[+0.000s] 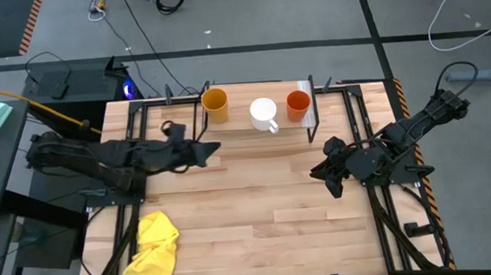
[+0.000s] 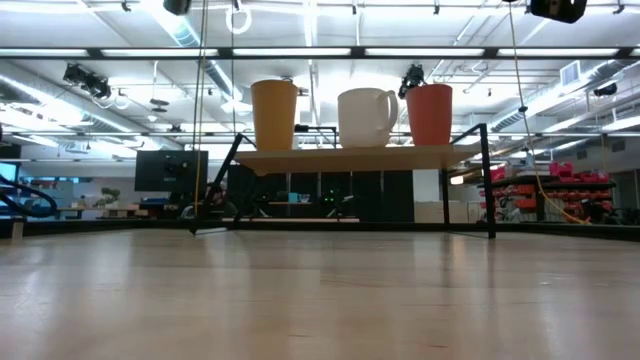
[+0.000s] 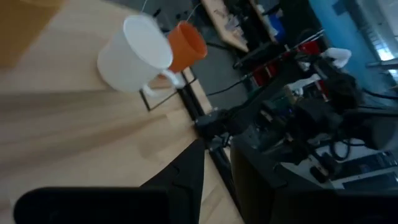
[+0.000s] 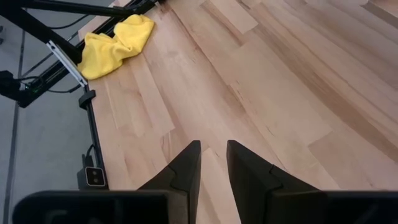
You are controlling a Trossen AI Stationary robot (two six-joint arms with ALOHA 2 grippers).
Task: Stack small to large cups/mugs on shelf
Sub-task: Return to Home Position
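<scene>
You have all three vessels standing upright in a row on the low light-wood shelf on thin black legs (image 1: 240,124), at the far edge of the butcher-block table (image 1: 259,206). The yellow-orange handleless cup (image 1: 215,104) is at the left end and the white handled mug (image 1: 264,113) is in the middle. The red-orange handleless cup (image 1: 298,104) is at the right end, by the pale strip. They stand side by side, apart from one another. Your left arm lies stretched high over the table's left side, its tool (image 1: 212,148) pointing toward the shelf's near left corner; I cannot tell whether that tool is open or closed. Your right arm is folded at the table's right side, its tool (image 1: 322,177) angled down over bare wood, narrowly parted and empty. A crumpled yellow cloth (image 1: 151,242) lies near the table's near left corner
</scene>
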